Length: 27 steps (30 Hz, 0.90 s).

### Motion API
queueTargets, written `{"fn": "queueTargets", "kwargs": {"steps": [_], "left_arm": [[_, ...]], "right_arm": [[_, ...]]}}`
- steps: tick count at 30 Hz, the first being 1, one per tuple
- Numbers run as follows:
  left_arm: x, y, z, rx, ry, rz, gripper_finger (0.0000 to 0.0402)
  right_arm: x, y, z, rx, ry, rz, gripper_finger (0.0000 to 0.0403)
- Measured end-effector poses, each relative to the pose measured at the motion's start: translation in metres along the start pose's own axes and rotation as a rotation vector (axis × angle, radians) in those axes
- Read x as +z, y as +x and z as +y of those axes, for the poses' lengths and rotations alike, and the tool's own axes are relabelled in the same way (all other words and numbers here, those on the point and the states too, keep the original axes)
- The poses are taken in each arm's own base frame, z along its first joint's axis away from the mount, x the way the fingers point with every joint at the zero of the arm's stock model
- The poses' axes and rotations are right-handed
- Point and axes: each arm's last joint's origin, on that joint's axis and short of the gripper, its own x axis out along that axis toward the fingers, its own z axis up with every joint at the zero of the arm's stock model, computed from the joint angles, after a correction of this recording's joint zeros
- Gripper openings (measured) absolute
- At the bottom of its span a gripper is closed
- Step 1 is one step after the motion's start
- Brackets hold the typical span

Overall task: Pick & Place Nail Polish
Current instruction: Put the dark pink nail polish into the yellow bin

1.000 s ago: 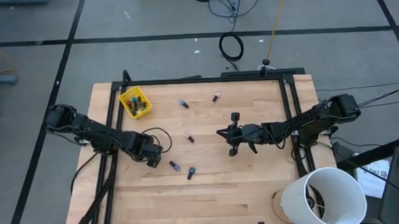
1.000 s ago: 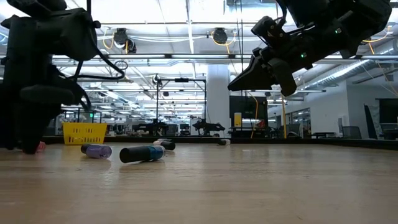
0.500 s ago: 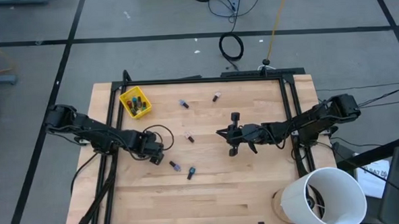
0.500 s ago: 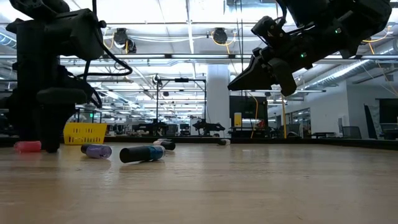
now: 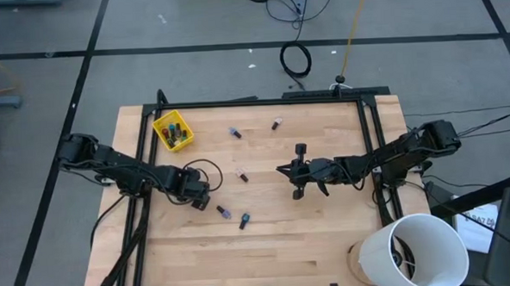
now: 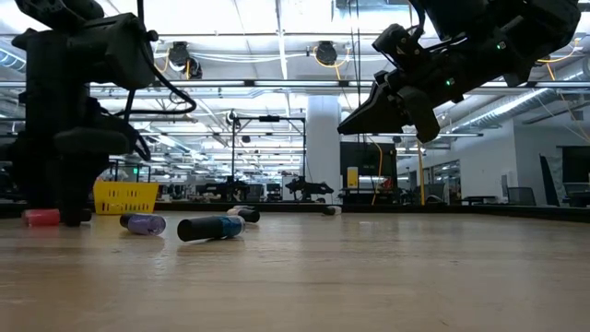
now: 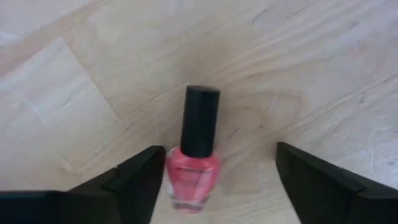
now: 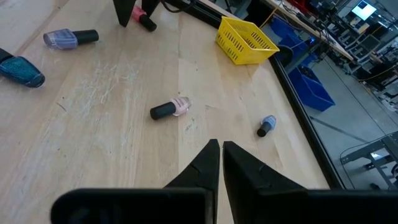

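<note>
A pink nail polish bottle [image 7: 193, 177] with a black cap [image 7: 200, 121] lies on its side on the wooden table. My left gripper [image 7: 219, 154] points down over it, open, one finger on each side of it. In the high view this gripper [image 5: 198, 196] is at the table's left middle and hides the bottle. The low view shows the bottle [image 6: 41, 218] at the foot of that gripper. My right gripper [image 5: 284, 169] hangs shut above the table's middle, holding nothing. My left gripper has one finger [image 7: 146, 177] right against the bottle's pink body [image 7: 177, 177]; I cannot tell whether it touches. The other finger [image 7: 305, 180] stands well clear of the bottle.
Loose bottles lie nearby: a purple one [image 5: 223, 212], a blue one [image 5: 244, 220], a pale one [image 5: 243, 175], and two farther off [image 5: 235, 133], [image 5: 276, 123]. A yellow bin [image 5: 173, 131] with several bottles sits far left. A white bucket [image 5: 415, 250] stands off the near right corner.
In the low view my left gripper's fingers have shifted a little toward the table's right. The pink bottle, seen at their right side a second ago, now shows at their left side.
</note>
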Motion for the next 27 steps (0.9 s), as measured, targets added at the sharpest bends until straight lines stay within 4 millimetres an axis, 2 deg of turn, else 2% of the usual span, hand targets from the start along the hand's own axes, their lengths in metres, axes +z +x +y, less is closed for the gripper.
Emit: {"fn": "queueTargets", "kwargs": {"steps": [7,14,23,27], "left_arm": [[0.000,0.000,0.000,0.002,0.002,-0.027,0.0188],[0.000,0.001,0.001,0.000,-0.020,-0.032,0.0098],[0.002,0.000,0.001,0.014,-0.009,-0.068,0.0093],[0.005,-0.012,-0.003,-0.011,0.028,-0.136,0.0093]], "right_arm": [[0.000,0.000,0.000,0.000,0.000,0.000,0.0016],[0.000,0.000,0.000,0.000,0.000,0.001,0.0016],[0.000,0.000,0.000,0.001,0.000,0.002,0.0016],[0.000,0.000,0.000,0.000,0.000,0.001,0.0016]]}}
